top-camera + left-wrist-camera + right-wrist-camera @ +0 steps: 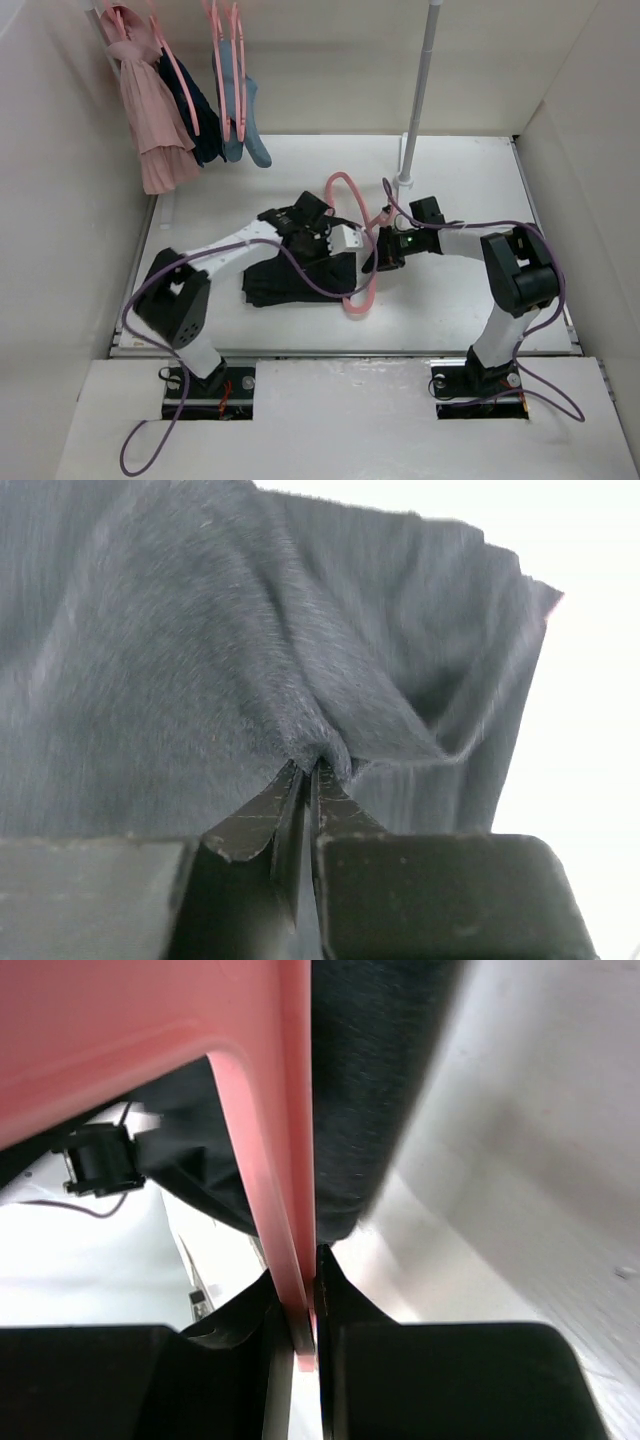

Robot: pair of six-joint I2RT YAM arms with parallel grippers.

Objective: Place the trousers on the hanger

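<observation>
The black trousers (298, 277) lie bunched in the middle of the table. The pink hanger (349, 187) stands tilted over their right end, hook toward the right, its lower bar near the table (362, 300). My left gripper (335, 250) is over the trousers. In the left wrist view it (310, 767) is shut on a pinched fold of the trousers (200, 630). My right gripper (373, 258) comes in from the right. In the right wrist view it (306, 1282) is shut on a thin bar of the hanger (150, 1040), with the trousers (370, 1080) just behind.
A white rack pole (420, 90) rises from a foot at the back of the table. At the back left a pink garment (150, 115), a dark navy one (197, 115) and a blue-grey one (247, 125) hang on pink hangers. White walls close in both sides.
</observation>
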